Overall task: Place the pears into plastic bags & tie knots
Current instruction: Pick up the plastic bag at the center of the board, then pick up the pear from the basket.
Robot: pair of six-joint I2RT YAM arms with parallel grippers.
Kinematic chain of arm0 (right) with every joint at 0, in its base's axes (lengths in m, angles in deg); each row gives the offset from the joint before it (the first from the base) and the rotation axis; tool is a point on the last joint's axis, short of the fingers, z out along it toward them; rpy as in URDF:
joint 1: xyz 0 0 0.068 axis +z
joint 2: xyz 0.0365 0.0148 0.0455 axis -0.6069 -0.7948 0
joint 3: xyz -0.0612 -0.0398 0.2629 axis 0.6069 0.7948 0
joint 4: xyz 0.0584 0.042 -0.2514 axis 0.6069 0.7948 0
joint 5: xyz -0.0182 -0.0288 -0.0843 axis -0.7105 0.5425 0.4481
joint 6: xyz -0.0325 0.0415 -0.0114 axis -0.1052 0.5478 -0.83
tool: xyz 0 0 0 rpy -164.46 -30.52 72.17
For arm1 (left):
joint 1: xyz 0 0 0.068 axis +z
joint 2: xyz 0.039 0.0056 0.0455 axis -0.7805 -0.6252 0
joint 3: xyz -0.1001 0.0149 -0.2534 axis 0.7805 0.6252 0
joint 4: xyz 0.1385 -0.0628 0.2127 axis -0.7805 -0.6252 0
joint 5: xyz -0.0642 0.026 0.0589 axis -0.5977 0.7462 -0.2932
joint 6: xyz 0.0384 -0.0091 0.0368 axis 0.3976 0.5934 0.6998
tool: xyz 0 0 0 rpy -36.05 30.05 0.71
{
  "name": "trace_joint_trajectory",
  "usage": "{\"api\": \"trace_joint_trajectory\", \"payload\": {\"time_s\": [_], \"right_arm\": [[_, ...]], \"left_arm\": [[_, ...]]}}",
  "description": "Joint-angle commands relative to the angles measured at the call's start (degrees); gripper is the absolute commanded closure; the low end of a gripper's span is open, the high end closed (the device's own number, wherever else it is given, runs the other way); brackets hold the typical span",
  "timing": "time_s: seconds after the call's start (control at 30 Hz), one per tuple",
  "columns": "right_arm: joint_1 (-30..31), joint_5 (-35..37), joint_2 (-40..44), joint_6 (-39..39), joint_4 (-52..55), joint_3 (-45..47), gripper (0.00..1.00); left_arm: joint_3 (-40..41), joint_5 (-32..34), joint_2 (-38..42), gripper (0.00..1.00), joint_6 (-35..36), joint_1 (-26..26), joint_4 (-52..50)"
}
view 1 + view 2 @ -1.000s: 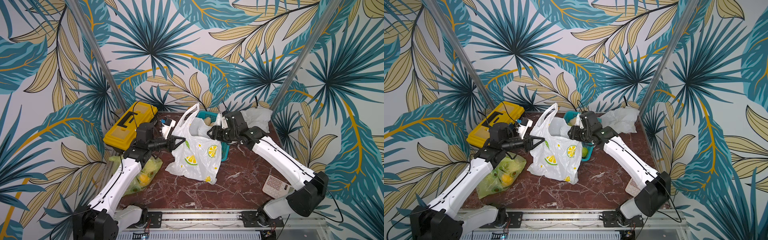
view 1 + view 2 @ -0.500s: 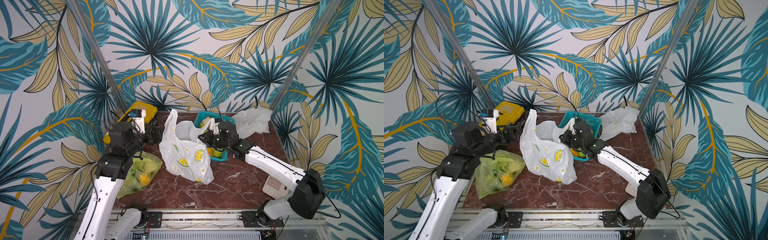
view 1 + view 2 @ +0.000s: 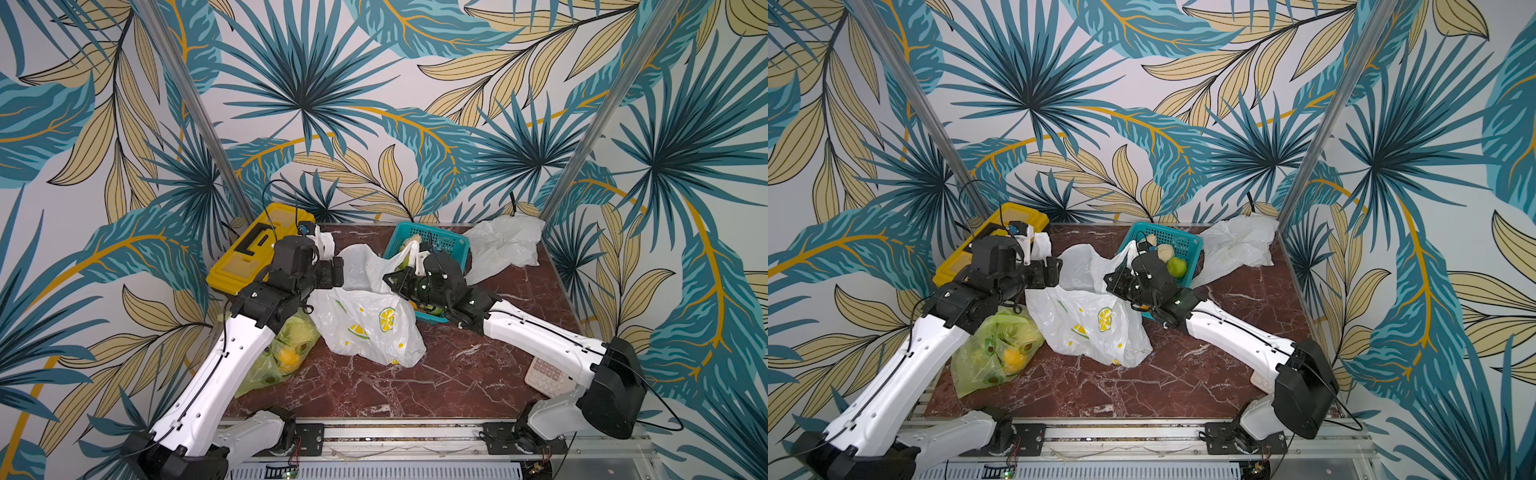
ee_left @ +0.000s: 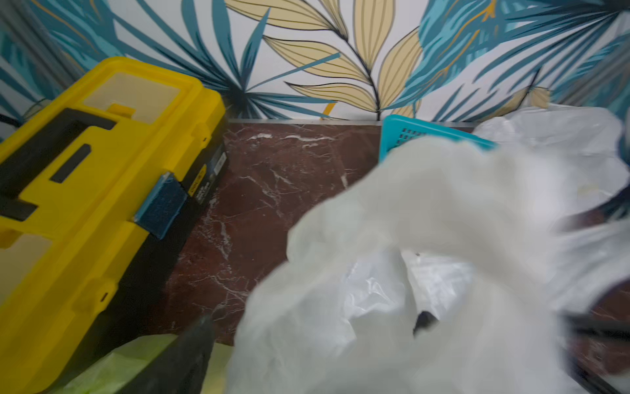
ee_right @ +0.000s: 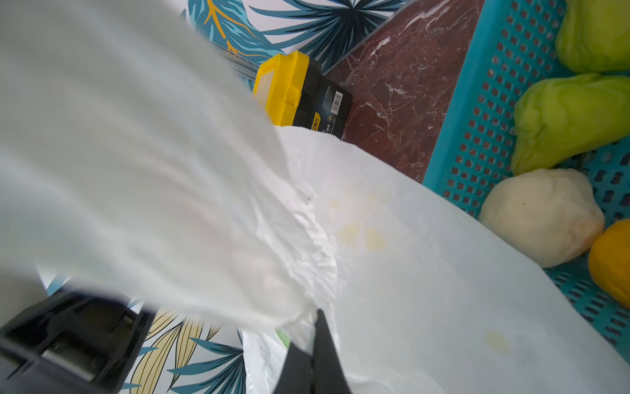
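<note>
The white lemon-print plastic bag (image 3: 370, 328) (image 3: 1088, 328) lies slumped mid-table with its mouth gaping. My left gripper (image 3: 336, 272) (image 4: 306, 334) is open at the bag's left rim, and white plastic lies between its fingers (image 4: 194, 348). My right gripper (image 3: 388, 278) (image 5: 313, 348) is shut on the bag's right edge. Green pears (image 5: 566, 119), a cream pear (image 5: 542, 215) and an orange pear (image 5: 613, 259) lie in the teal basket (image 3: 449, 241) (image 3: 1177, 237). A lime-green bag (image 3: 286, 353) (image 3: 1000, 349) holding fruit lies under my left arm. A plain white bag (image 3: 503, 245) sits back right.
A yellow toolbox (image 3: 253, 249) (image 4: 102, 170) stands at the back left, close to my left wrist. A calculator (image 3: 548, 374) lies near the front right edge under my right arm. Metal posts and patterned walls close in the table.
My left arm swung out left and came back to the bag's rim with its jaws opened. My right gripper closed on the bag's edge. The bag sank from upright to slumped.
</note>
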State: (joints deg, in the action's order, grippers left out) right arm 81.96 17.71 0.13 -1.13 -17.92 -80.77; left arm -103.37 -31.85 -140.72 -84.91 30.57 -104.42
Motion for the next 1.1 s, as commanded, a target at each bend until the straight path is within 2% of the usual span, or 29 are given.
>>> {"api": "trace_joint_trajectory", "payload": {"time_s": [0.0,0.07,0.13,0.2,0.27,0.3,0.4,0.53,0.67,0.83,1.07], "right_arm": [[0.58,1.76,0.69,1.23,-2.00,1.42,0.98],[0.49,1.58,1.12,1.03,-1.71,1.69,0.92],[-0.30,-0.03,1.69,-1.08,0.84,0.78,0.79],[-2.78,-2.80,3.14,-4.43,5.80,-0.70,0.65],[-6.72,-4.54,5.53,-7.91,11.98,-1.06,0.51],[-9.24,-5.12,6.75,-10.22,16.77,-1.02,0.46],[-15.71,-4.11,8.55,-15.92,25.75,-1.48,0.41],[-19.63,0.27,6.43,-19.80,30.21,-3.09,0.37],[-20.25,4.84,-4.27,-23.63,31.20,-10.08,0.35],[-20.17,6.63,-21.22,-26.23,30.44,-22.78,0.25],[-20.17,7.93,-37.66,-25.99,25.93,-35.18,0.21]], "left_arm": [[-4.33,13.97,-4.20,0.13,0.17,-0.45,-0.15],[-5.17,14.64,-5.83,0.29,-0.27,-0.49,0.38],[-4.38,8.87,-6.17,0.60,1.56,-0.45,3.21],[-3.00,2.43,-5.33,0.82,3.83,-0.13,5.72],[-2.59,-1.07,-3.99,0.96,6.02,1.22,6.21],[-2.36,-3.68,-3.19,1.00,7.14,2.71,6.35],[-2.22,-9.36,-0.77,1.00,7.92,7.47,6.44],[-2.69,-13.70,-0.01,1.00,10.22,8.74,7.07],[-3.40,-18.48,-0.11,1.00,10.88,8.80,7.67],[-3.61,-26.71,0.26,1.00,11.64,8.80,8.67],[0.67,-31.98,4.71,1.00,12.31,9.51,8.70]]}}
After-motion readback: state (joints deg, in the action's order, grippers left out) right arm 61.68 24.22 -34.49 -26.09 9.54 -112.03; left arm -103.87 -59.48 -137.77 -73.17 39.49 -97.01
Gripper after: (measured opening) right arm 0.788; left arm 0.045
